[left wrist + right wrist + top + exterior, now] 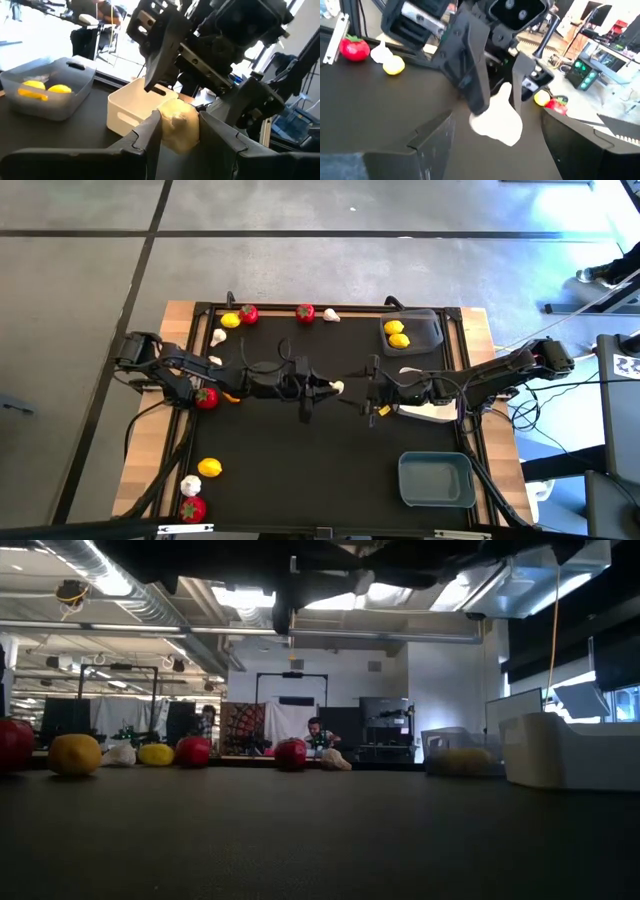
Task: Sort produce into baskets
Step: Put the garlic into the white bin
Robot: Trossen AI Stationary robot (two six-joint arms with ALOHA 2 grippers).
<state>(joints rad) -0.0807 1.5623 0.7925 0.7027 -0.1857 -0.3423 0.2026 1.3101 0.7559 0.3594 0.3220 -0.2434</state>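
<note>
White garlic bulb (178, 123) sits pinched between left gripper (322, 387) jaws, mid-table, held above the mat. Right gripper (375, 394) faces it, jaws spread, bulb just ahead of them, looks like handover. White basket (432, 408) is behind right gripper, mostly hidden by the arm. Bulb's long axis hard to judge.

Black mat (330, 450); yellow lemons (397, 333) in dark grey basket (428, 330); white garlic bulb (178, 124); white basket (131, 109); blue-grey basket (436, 480).
</note>
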